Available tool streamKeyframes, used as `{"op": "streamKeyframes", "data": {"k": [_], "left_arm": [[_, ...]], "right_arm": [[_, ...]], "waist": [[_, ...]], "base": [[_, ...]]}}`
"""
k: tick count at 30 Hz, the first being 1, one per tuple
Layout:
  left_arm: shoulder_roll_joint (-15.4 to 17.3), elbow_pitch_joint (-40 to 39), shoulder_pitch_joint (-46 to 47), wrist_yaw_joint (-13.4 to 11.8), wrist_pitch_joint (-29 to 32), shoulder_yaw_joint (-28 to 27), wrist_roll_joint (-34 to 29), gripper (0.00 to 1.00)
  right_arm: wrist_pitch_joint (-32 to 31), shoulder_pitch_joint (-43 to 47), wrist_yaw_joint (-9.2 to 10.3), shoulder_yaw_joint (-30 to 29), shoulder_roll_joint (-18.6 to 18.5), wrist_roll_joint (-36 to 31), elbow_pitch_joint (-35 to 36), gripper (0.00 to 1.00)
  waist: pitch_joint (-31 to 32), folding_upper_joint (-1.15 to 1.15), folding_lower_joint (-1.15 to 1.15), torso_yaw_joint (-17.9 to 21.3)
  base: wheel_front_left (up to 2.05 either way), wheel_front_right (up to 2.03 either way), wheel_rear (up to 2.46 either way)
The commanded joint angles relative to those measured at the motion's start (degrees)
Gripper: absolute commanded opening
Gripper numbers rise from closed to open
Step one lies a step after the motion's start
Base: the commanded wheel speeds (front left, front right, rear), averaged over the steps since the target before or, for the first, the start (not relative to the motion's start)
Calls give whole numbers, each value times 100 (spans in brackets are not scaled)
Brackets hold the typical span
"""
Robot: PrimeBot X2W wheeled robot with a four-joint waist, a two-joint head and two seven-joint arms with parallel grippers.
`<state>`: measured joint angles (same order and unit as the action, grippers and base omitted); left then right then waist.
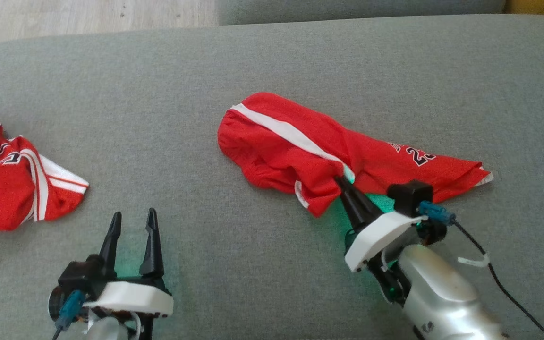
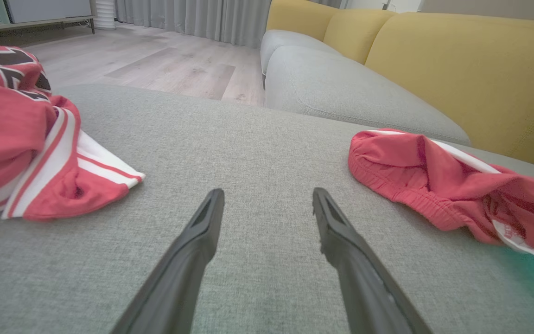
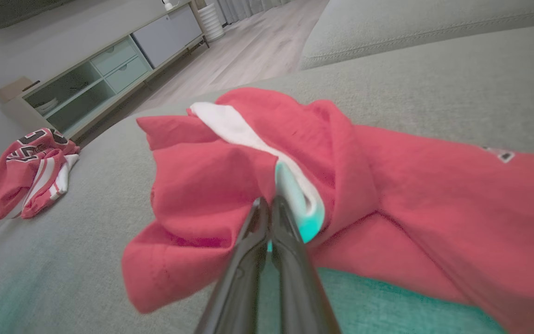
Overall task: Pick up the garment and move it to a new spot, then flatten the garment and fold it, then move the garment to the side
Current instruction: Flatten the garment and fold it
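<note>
The garment [image 1: 300,151] is a crumpled pair of red shorts with a white side stripe, lying mid-right on the grey couch seat [image 1: 272,71]. My right gripper [image 1: 340,180] is shut on a fold of the garment [image 3: 230,185] at its near edge, fingers [image 3: 285,232] pressed together with cloth bunched around the tips. My left gripper [image 1: 132,219] stands open at the lower left, above bare cushion, nothing between its fingers [image 2: 202,232]. It is well left of the garment [image 2: 434,185].
A second red garment [image 1: 7,174], a jersey with black lettering and white trim, lies crumpled at the far left of the seat [image 2: 21,139] [image 3: 30,167]. A yellow couch back [image 2: 457,69] rises behind. Wood floor [image 1: 88,16] lies beyond the seat's far edge.
</note>
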<state>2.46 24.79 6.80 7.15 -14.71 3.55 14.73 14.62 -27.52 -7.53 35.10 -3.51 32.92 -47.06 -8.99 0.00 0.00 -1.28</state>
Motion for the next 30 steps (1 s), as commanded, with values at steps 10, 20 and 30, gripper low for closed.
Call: {"op": "streamKeyframes", "data": {"k": [10,20,30], "left_arm": [[42,-185,194,2,-29,-231,50,100],[42,-171,160,-13,-29,-207,81,100],[42,-181,110,-31,-29,-215,115,100]], "right_arm": [[38,-388,4,-906,-389,-1138,655,0],[38,-698,4,-171,-1706,-2336,1425,1],[38,182,4,86,-1967,-2130,1057,100]], "waist": [[-5,0,0,58],[64,0,0,121],[61,0,0,208]], "base": [[0,0,0],[0,0,0],[0,0,0]]}}
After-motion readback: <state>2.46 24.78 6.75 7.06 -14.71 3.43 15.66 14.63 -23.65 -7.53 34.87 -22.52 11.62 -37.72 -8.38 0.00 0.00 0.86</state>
